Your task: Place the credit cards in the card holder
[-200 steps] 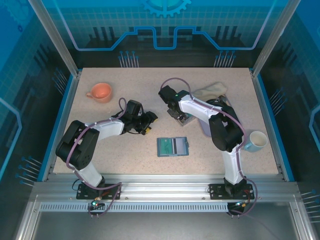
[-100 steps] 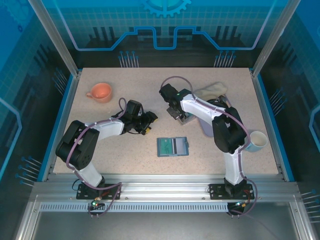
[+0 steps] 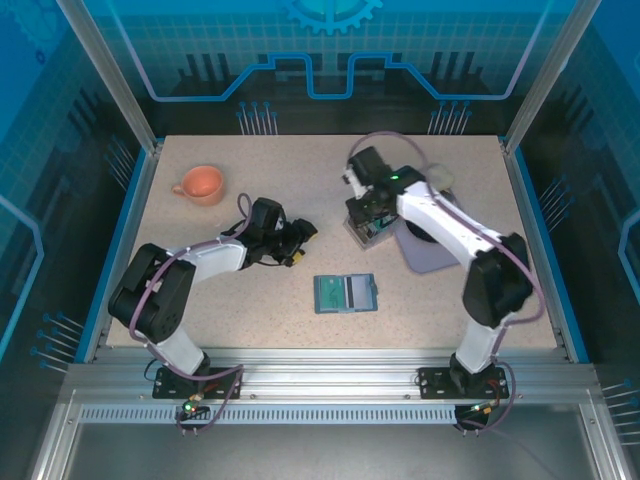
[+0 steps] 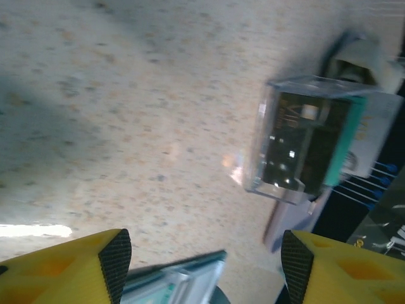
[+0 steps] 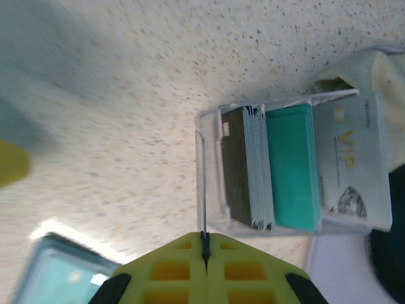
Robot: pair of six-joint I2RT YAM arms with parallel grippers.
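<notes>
Credit cards stand packed on edge in the clear box toward the far side of the table. The right gripper has just finished closing: its jaws, part open a second ago, now pinch a single card, seen edge-on as a thin line rising from the fingertips beside the box's wall. The right arm's elbow has swung out to the right, with the wrist still over the box. The left gripper hovers nearby, jaws wide and empty. The card holder lies open nearer the arms, apart from the box. With a card apparently secured, passing it to the left gripper looks next.
</notes>
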